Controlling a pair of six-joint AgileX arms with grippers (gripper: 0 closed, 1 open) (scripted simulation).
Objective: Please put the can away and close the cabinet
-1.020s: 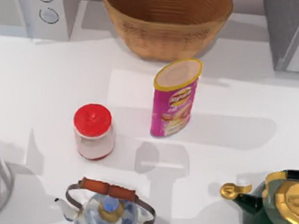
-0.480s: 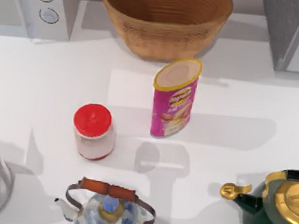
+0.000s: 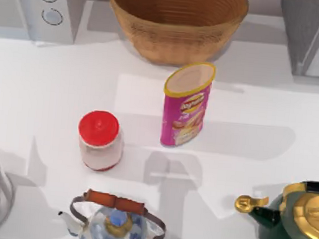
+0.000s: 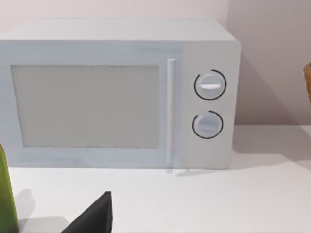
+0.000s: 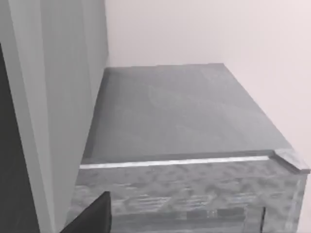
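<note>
The can (image 3: 186, 104) is a tall pink tube with a yellow rim, standing upright near the middle of the table, in front of the basket. The grey cabinet (image 3: 315, 35) stands at the back right corner. In the right wrist view its grey surfaces (image 5: 175, 111) are close, with a dark part of my right gripper (image 5: 92, 218) at the frame's edge. In the left wrist view, a dark part of my left gripper (image 4: 95, 218) faces the microwave. Neither gripper is near the can.
A wicker basket (image 3: 176, 20) sits at the back centre and a white microwave (image 3: 35, 5) at the back left. A red-lidded jar (image 3: 99, 140), a glass kettle (image 3: 116, 222) and a green-and-gold teapot (image 3: 296, 221) stand along the front.
The shadow on the table in front of the can has widened and shifted slightly. None of the objects has moved.
</note>
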